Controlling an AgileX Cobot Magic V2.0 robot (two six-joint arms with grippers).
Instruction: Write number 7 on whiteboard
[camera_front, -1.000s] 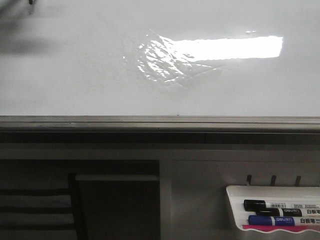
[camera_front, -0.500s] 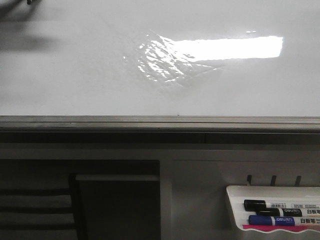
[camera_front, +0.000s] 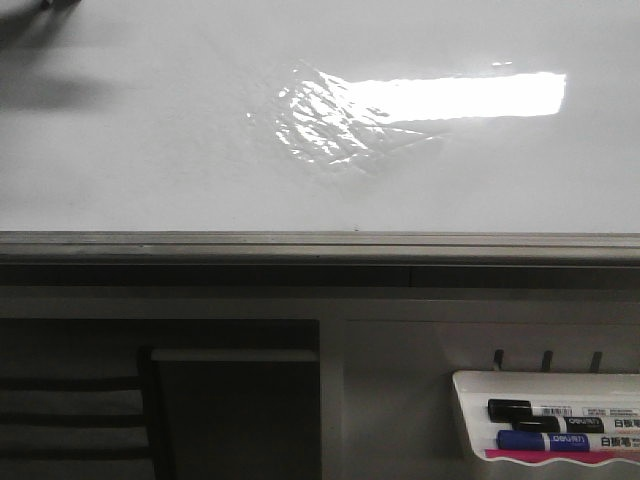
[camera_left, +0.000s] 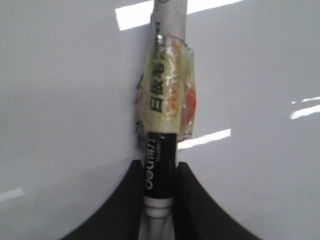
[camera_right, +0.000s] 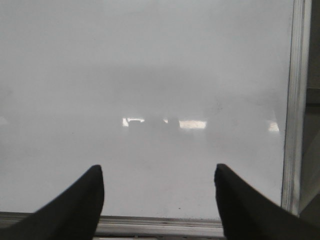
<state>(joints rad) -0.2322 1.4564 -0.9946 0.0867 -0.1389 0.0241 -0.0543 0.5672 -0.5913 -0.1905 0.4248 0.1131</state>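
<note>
The whiteboard (camera_front: 150, 170) fills the upper half of the front view, with a bright glare (camera_front: 470, 95), a wrinkled shiny patch (camera_front: 325, 125) and a grey edge rail (camera_front: 320, 245). No number 7 shows in any view. My left gripper (camera_left: 160, 167) is shut on a marker (camera_left: 167, 95) with a black band and a yellow taped label, which points at the whiteboard (camera_left: 60, 100); its tip is out of view. In the front view only a dark bit (camera_front: 48, 3) and a shadow (camera_front: 50, 92) show at the top left. My right gripper (camera_right: 159, 172) is open and empty, facing the whiteboard (camera_right: 150, 65).
A small white marker tray (camera_front: 470, 415) hangs below the rail at the lower right, holding a black marker (camera_front: 545, 410) and a blue marker (camera_front: 560, 440). A dark chair back (camera_front: 70, 410) stands at the lower left. The board's frame (camera_right: 297, 100) runs along one side of the right wrist view.
The dark bit at the top-left corner of the front view now shows slightly more. The shadow under it has shifted a little. Nothing else changed.
</note>
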